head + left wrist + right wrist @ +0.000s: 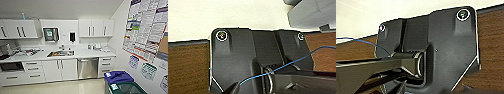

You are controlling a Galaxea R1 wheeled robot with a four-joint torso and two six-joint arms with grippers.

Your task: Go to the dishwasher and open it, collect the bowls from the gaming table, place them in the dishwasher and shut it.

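Currently facing the kitchenette, dishwasher [87, 67] shut.

Dishwasher's grey steel front sits under the white counter [82, 53], between the white double cabinet doors [59, 69] and a narrow drawer stack [106, 65] at the counter's right end; handle bar runs along its top edge. Sink [60, 53] is set in the counter just left of it, tap behind. Clutter lies at the counter's left end, with a dark built-in appliance [11, 66] below. Wall cupboards [96, 28] above, paper-towel dispenser [51, 34] between them. Posters [146, 26] cover the right wall; a blue-lidded bin [118, 76] and a green bin [128, 88] stand beneath. Both wrist views: dark robot plate over wood-grain surface and a pale wall; pincer state on either arm, cannot tell.
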